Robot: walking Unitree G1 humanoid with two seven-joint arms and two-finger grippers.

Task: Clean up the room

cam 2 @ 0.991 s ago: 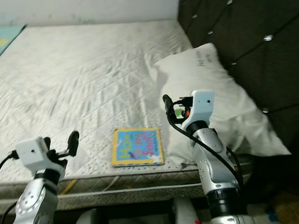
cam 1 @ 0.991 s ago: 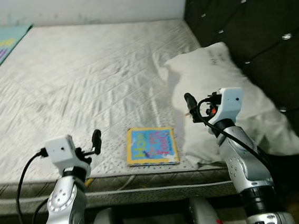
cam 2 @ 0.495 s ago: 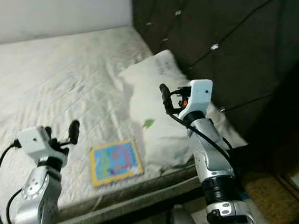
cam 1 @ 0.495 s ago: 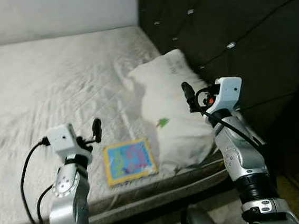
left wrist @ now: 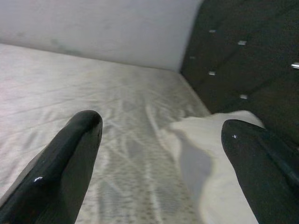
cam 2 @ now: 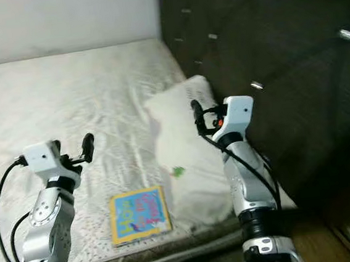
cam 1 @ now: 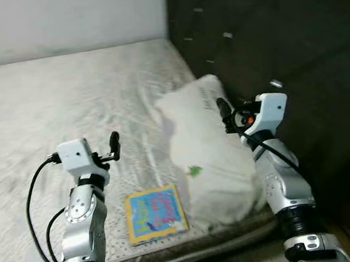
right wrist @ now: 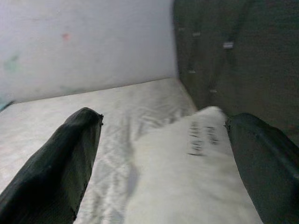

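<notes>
The bed (cam 1: 67,104) has lots of bare room on top. Most of the mattress is flat and open, from the near edge back to the white wall (cam 1: 65,21). A gripper can move freely there.

On the right side, a big white pillow (cam 1: 205,159) lies on the bed. It is puffy and blocks that side. Right behind it stands the dark padded headboard (cam 1: 265,42), so there is no way through there.

A flat picture book (cam 1: 155,213) lies near the front edge, just beside the pillow. It is thin, so a gripper can pass over it.

Both grippers hang in the air above the bed, touching nothing, with their jaws spread wide.
</notes>
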